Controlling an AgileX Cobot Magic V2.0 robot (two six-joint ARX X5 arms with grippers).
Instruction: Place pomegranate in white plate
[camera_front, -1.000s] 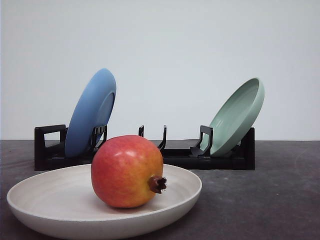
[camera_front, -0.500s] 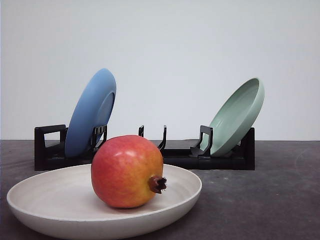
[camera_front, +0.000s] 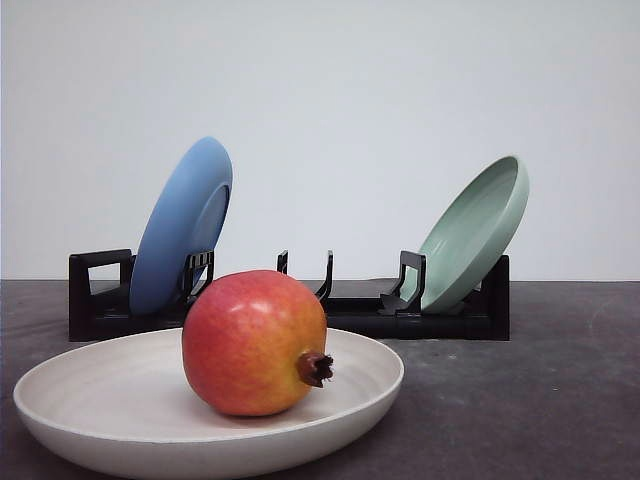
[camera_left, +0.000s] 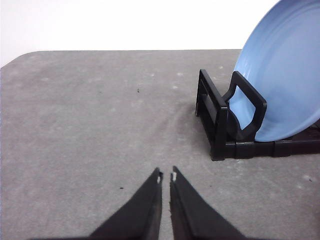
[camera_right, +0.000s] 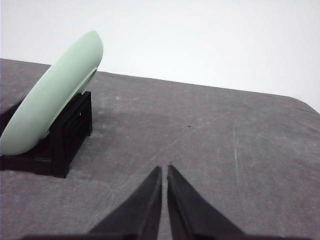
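Pomegranate (camera_front: 254, 342) resting in white plate (camera_front: 100, 400), near left of table.

Behind, a black rack (camera_front: 470, 315) (blue plate (camera_front: 180, 225) left, green plate (camera_front: 475, 230) right); left gripper (camera_left: 166, 176) and right gripper (camera_right: 164, 170) pinched nearly closed, empty, over bare tabletop.

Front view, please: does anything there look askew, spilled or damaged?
Nothing stands out. The pomegranate sits whole inside the white plate, and the blue plate and green plate lean in the black rack as racked plates would.
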